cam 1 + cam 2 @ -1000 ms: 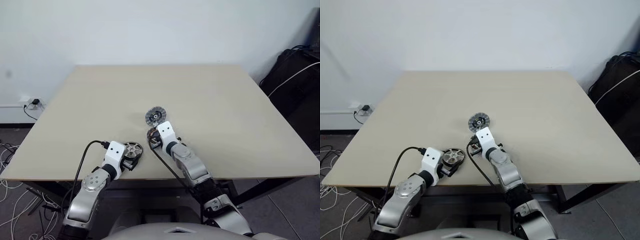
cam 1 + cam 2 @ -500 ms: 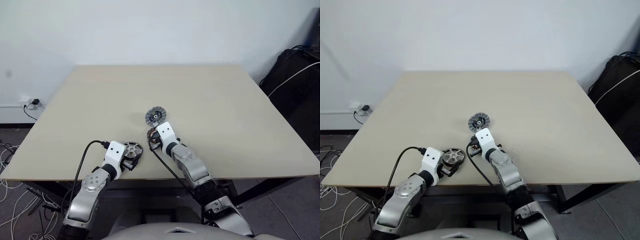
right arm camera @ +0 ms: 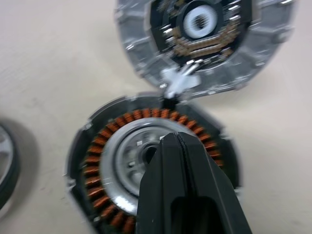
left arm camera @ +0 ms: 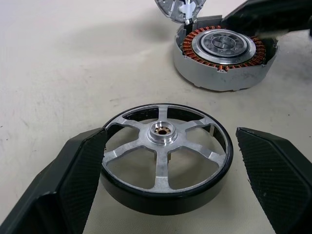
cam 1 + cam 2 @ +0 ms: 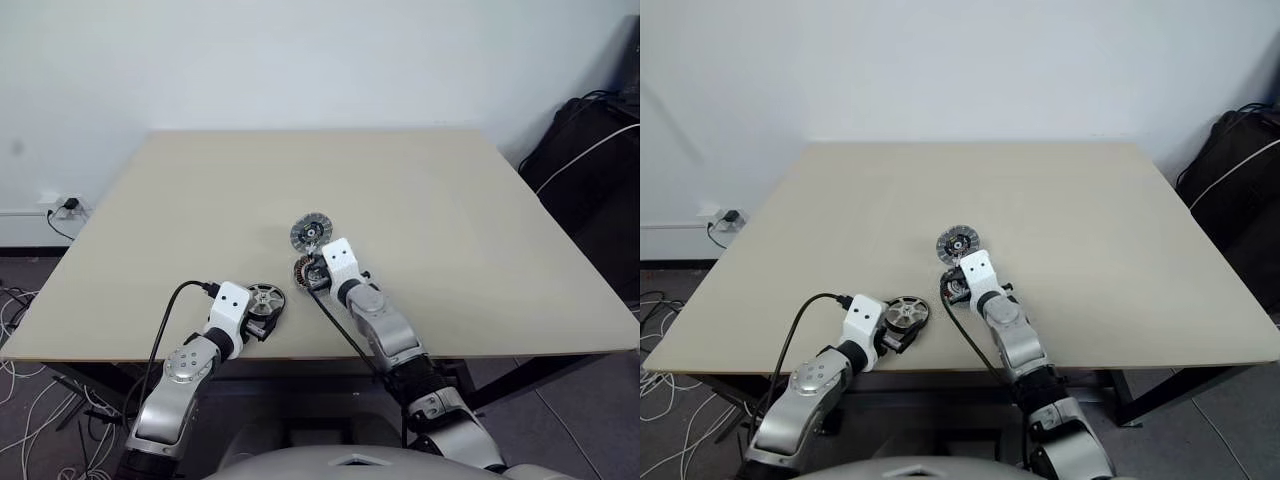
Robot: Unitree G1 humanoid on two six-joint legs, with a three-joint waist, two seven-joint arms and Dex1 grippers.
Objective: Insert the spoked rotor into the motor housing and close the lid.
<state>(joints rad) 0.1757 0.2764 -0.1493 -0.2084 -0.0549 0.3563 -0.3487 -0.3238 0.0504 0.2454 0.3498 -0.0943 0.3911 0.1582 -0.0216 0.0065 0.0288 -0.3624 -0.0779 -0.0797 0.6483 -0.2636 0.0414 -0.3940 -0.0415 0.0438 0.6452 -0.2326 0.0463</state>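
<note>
The spoked rotor [image 4: 165, 161] lies flat on the table near its front edge, silver spokes inside a dark rim. My left gripper [image 4: 170, 132] is open, one black finger [image 4: 73, 180] on each side of the rotor and a small gap at each. The motor housing [image 3: 122, 161], with copper windings around a silver centre, sits just right of the rotor [image 5: 265, 298]. My right gripper [image 3: 178, 139] is shut, its tips over the housing's centre; I cannot tell if they touch. The lid [image 5: 311, 232] lies ribbed face up right behind the housing [image 5: 303, 270].
The beige table [image 5: 400, 180] stretches wide beyond the parts. A dark bag with a white cable [image 5: 590, 150] stands off the table's right side. A wall socket and loose cables [image 5: 60, 205] sit low on the left, off the table.
</note>
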